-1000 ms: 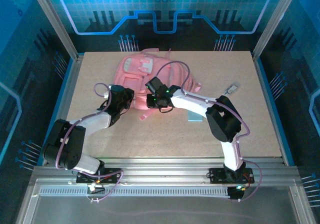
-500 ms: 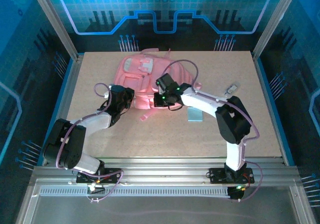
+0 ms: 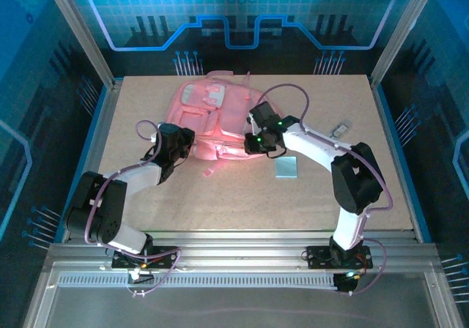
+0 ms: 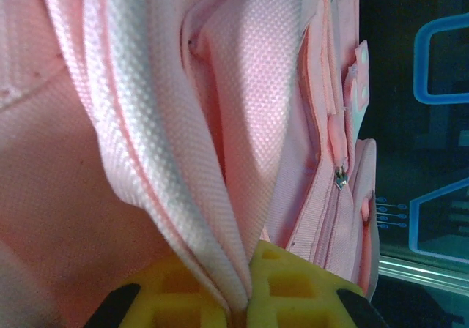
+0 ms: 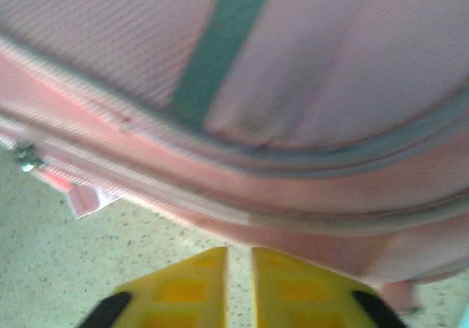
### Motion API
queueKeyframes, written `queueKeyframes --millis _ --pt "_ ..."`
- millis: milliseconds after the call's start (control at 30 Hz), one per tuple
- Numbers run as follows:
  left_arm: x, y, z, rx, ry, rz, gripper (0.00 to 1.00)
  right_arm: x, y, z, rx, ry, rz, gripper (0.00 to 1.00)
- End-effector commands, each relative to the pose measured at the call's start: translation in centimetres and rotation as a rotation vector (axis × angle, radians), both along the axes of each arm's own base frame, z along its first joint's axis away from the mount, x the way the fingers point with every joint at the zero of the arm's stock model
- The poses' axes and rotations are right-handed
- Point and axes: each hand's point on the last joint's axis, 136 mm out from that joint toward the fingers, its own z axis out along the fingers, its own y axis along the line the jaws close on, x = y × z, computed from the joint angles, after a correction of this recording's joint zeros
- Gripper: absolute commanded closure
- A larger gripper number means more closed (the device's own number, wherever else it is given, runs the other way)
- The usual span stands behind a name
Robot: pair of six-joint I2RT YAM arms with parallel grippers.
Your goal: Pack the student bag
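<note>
We see a speckled beige particleboard table inside a blue-lit enclosure with aluminium frame rails. The soft pink woven-fabric student backpack lies at the table's far centre. Left gripper has its yellow pads pinched shut on a fold of the bag's fabric. Right gripper sits at the bag's near edge, jaws at a narrow slit, holding nothing. A flat pale-blue square card lies just beside it.

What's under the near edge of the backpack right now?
The student bag lies on the table; beneath it nothing shows, fabric covers it. The left gripper pinches a fold at that edge.
</note>
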Motion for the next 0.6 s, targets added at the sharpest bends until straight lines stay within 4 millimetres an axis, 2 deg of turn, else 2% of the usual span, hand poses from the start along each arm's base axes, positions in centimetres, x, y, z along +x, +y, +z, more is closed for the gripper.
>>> queueKeyframes --millis 0,133,300,400,567 --pt "0.7 -1.9 3.8 -0.057 -0.121 -0.041 1.0 -1.4 3.7 3.2 0.127 0.001 -0.026 0.77" --pt "0.3 -2.7 4.8 -0.061 -0.138 -0.042 1.0 -1.1 5.7 3.1 0.184 -0.008 -0.114 0.69" --pt "-0.3 -3.0 5.3 -0.068 -0.149 -0.042 1.0 0.9 4.8 1.4 0.058 -0.061 -0.218 0.54" --pt "-0.5 -3.1 5.5 -0.075 -0.156 -0.042 1.0 1.8 4.9 0.7 0.018 -0.079 -0.24 0.52" --pt "-0.6 -3.2 5.3 -0.083 -0.152 -0.041 1.0 2.3 6.5 0.6 -0.017 -0.115 -0.22 0.51"
